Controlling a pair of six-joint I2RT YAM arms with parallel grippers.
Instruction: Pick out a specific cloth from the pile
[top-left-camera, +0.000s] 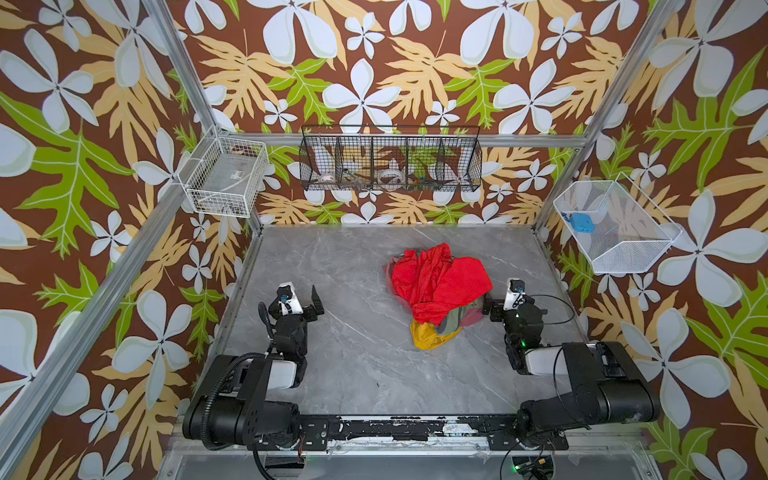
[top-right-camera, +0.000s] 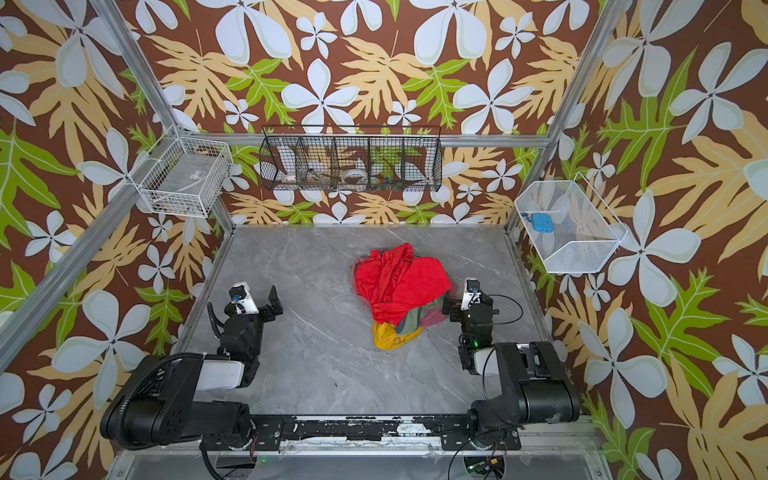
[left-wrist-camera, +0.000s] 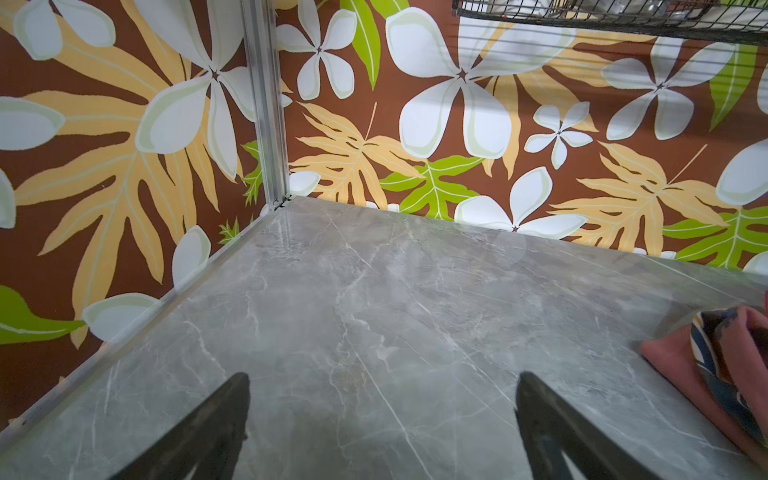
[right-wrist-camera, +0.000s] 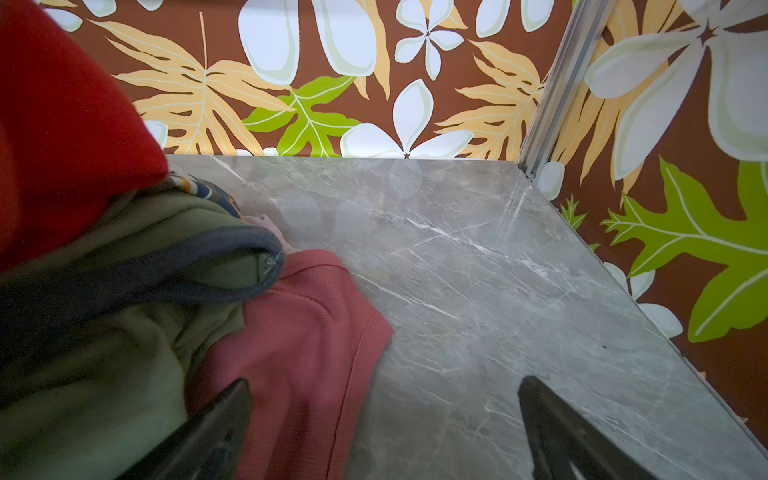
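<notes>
Left gripper (left-wrist-camera: 384, 378): jaws wide apart, empty, above bare table (top-left-camera: 332, 365). Right gripper (right-wrist-camera: 385, 383): jaws wide apart, empty, beside the pile (top-left-camera: 436, 278). Yellow cloth (top-left-camera: 423, 336) lies at the pile's near edge, partly under the red cloth (top-left-camera: 440, 270).

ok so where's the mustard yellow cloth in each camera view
Top view: the mustard-yellow cloth at the near end of the pile, just robot-side of the bright red cloth.
Top view: the mustard-yellow cloth, same spot.
Left wrist: not in it.
Right wrist: not in it.
Shared landmark: the bright red cloth, in both top views and the right wrist view.
</notes>
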